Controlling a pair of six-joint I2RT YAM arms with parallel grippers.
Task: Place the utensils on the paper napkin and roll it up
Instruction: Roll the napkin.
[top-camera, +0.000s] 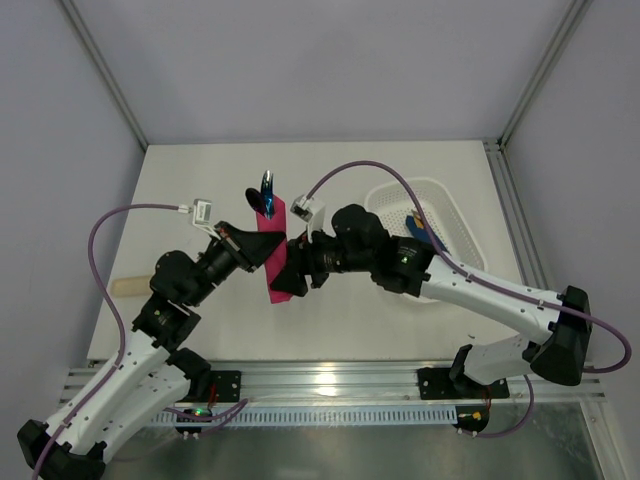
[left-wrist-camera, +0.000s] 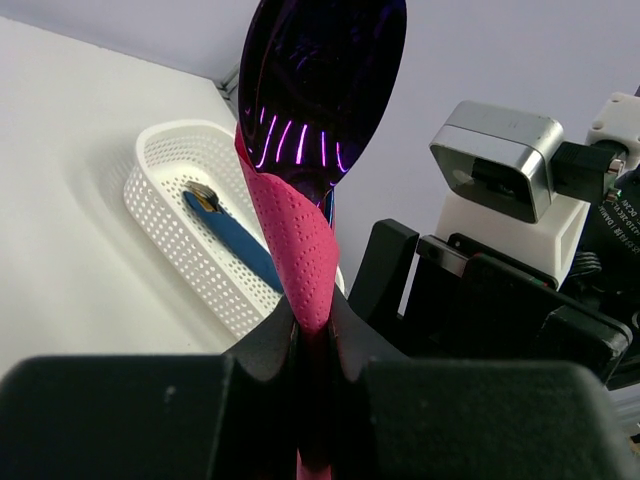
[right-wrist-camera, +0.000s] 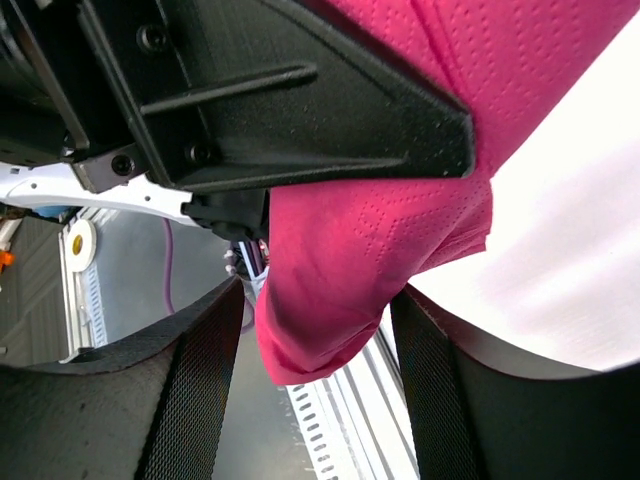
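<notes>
The left arm (top-camera: 150, 330) is being reached up from the near-left corner toward the middle of the table (top-camera: 370, 320), elbow bent, wrist angled to the right. The left gripper (left-wrist-camera: 310, 335) is being squeezed nearly closed on the paper napkin (top-camera: 272, 250), which is being held up off the table, wrapped around the utensils (top-camera: 266, 190). Their dark ends are being shown poking out of the top, the glossy spoon head (left-wrist-camera: 320, 90) looming large in the left wrist view. The right arm (top-camera: 480, 295) is being stretched in from the near-right side, its wrist turned left to face the other. The right gripper (right-wrist-camera: 318, 300) is being held with its jaws apart around the napkin's lower end, which is hanging between the fingers (right-wrist-camera: 200, 390) without being pinched. Off to the right, a white basket (top-camera: 455, 235) is being occupied by a blue strip (left-wrist-camera: 240, 245).
</notes>
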